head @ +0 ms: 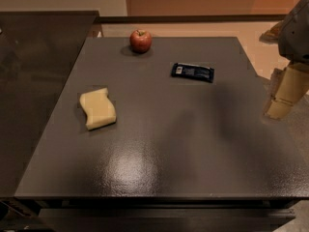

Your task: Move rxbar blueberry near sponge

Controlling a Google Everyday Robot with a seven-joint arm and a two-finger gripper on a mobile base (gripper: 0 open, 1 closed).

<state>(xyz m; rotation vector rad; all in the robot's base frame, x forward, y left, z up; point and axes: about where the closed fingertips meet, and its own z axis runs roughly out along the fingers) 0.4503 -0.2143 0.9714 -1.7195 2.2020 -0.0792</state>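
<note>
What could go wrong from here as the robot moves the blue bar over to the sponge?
1. The rxbar blueberry lies flat on the table, so the hand, off the table's right edge, may push it instead of gripping it.
2. The apple sits near the far edge, left of the bar; a wide swing toward the sponge could set it rolling.
</note>
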